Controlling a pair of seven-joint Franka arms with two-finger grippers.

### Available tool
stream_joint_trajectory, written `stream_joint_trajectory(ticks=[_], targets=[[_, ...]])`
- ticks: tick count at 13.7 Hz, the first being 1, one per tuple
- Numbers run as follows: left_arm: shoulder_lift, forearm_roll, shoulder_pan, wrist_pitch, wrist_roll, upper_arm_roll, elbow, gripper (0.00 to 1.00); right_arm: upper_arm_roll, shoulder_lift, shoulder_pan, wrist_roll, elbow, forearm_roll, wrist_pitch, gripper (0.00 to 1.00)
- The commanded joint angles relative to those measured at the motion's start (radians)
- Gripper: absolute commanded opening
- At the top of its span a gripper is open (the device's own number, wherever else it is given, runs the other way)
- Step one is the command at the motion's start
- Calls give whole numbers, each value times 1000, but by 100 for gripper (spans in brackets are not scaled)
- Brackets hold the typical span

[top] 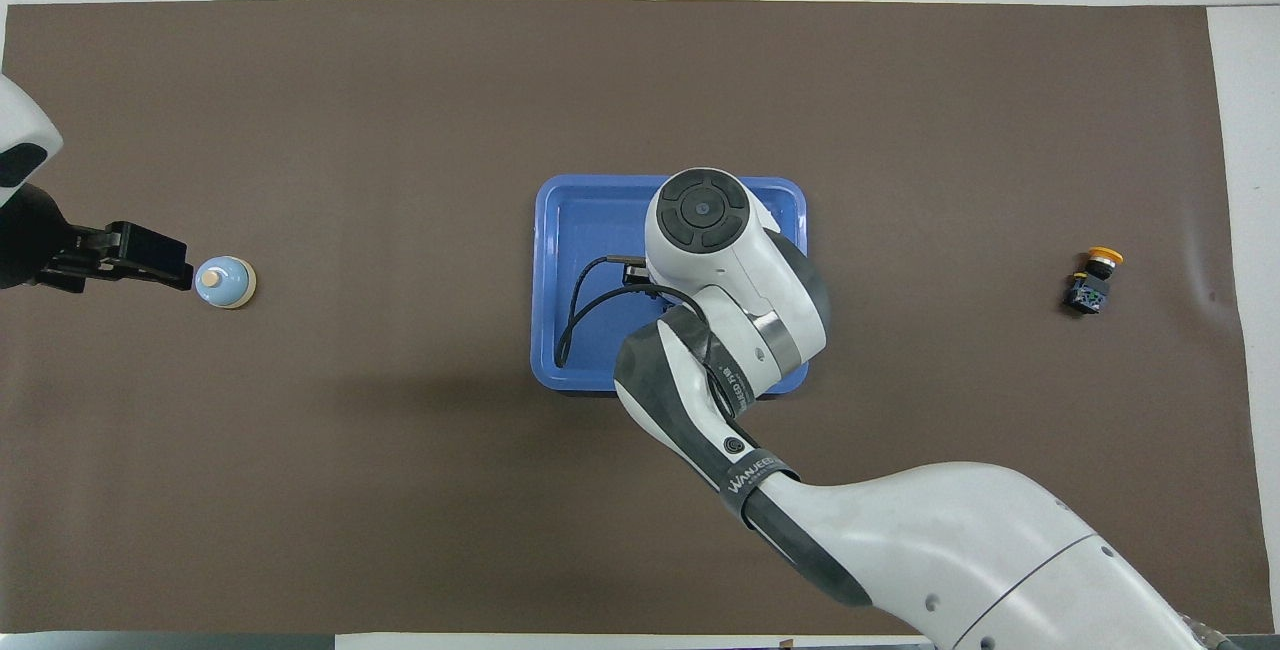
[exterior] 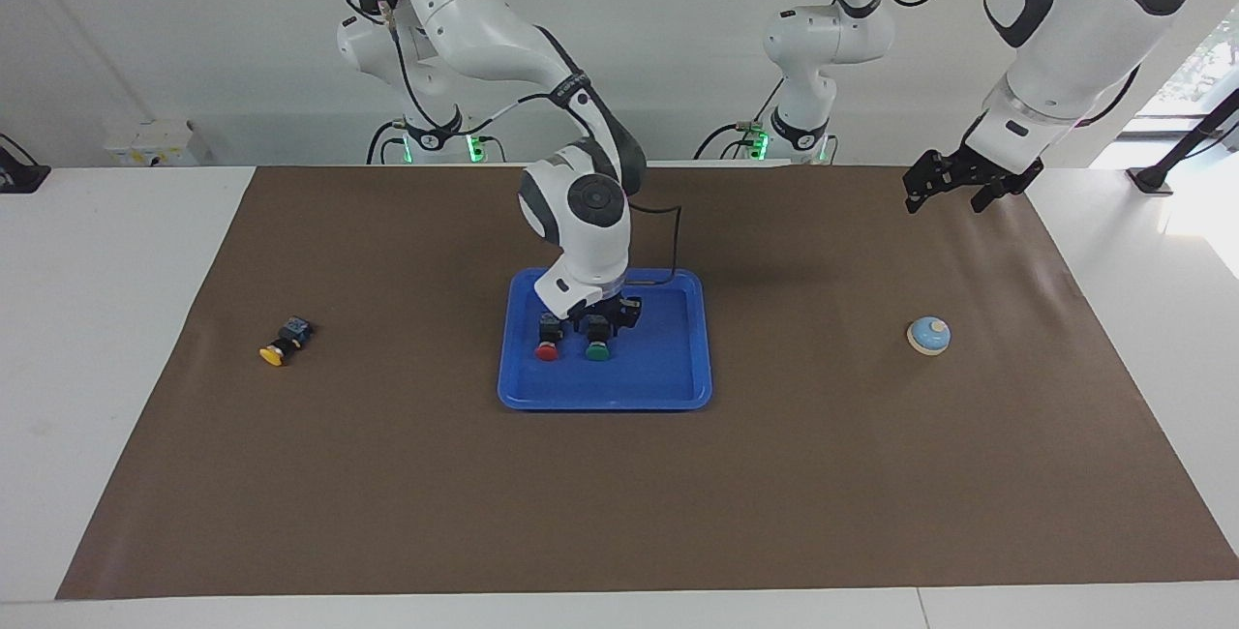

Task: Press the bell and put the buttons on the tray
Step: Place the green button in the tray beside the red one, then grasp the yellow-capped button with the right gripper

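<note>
Right gripper (exterior: 597,317) has just released round-capped green button (exterior: 597,350) on glossy tray (exterior: 668,377).

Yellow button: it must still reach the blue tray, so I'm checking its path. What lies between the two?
Nothing: in both views only bare brown mat separates the yellow button from the blue tray.

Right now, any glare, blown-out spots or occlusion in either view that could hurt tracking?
Facing view: bright window light washes out the table edge at the left arm's end; soft shadow on the mat beside the tray. Overhead view: even light, no glare, but the right arm covers much of the tray, hiding the red button and green button.
</note>
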Motion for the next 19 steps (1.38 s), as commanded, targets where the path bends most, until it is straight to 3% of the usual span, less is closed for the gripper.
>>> stream_joint_trajectory(ticks=[1, 6, 13, 19], targets=[[-13, -12, 6, -12, -7, -1, -7, 100, -2, -91, -51, 15, -18, -4, -73, 100], [-13, -12, 6, -12, -7, -1, -7, 100, -3, -212, -282, -211, -19, -6, -179, 100], [-13, -12, 6, -12, -7, -1, -7, 100, -5, -237, -629, -656, -76, -38, -188, 100], [-13, -12, 6, -14, -7, -1, -7, 100, -3, -305, -795, -774, -396, -38, 193, 100]])
